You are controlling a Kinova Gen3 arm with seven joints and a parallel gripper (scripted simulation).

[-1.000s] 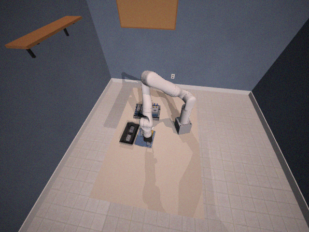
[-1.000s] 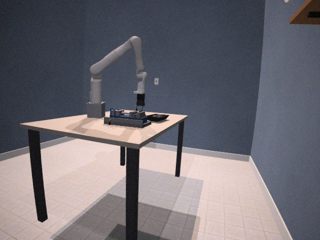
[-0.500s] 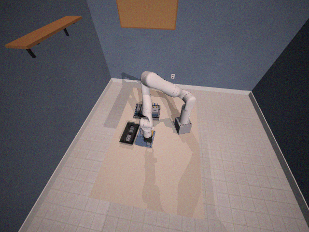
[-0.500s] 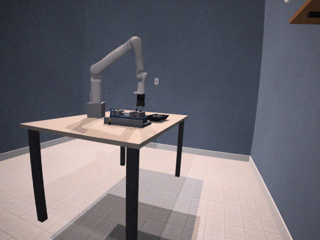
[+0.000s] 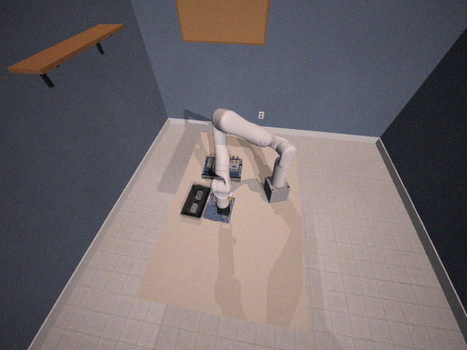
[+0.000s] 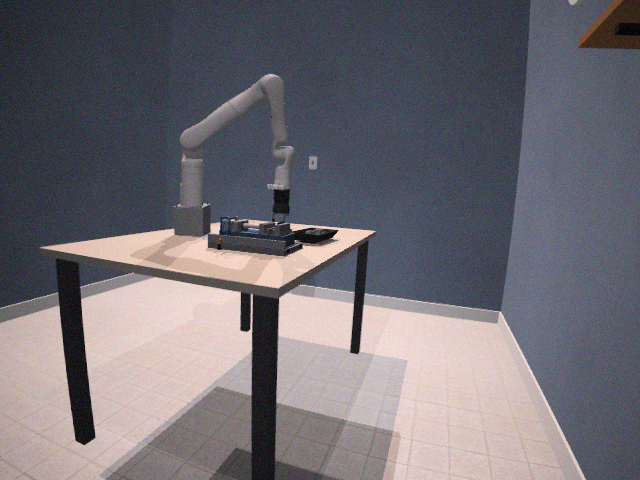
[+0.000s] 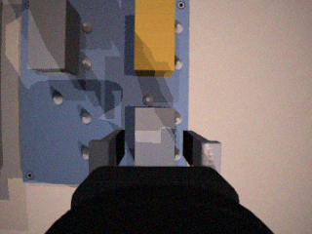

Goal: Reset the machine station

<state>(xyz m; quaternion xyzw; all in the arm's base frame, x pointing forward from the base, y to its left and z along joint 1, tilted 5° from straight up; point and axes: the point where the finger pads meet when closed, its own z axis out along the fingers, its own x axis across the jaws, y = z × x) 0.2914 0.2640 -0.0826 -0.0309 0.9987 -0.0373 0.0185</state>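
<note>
Aluminum blank (image 5: 224,216) (image 7: 154,119), plain and gray, lies flat on the blue infeed plate (image 5: 209,215) (image 7: 44,141), just below the hand (image 5: 224,214) (image 6: 279,221) (image 7: 153,142); seen in the wrist view, its near part is in the gap of the hand, with free space at both long sides. The hand is opened fully and has hold of nothing; how deep it reaches around the block, I cannot tell.

I judge the block stiff and rather heavy for its size; it will not bend under the squeeze, but its smooth faces could slip if the hold is off-centre. The best hold is across its narrow width, on the two long sides, near the middle of the length; one row of pins (image 7: 177,119) stands just beside one long side, so the hand should come down straight and not press on them. Beyond the hand lie the brass blank (image 5: 230,200) (image 7: 154,34), straight ahead, and another gray blank (image 5: 214,199) (image 7: 48,39), ahead and to one side; these want no touch now.
</note>
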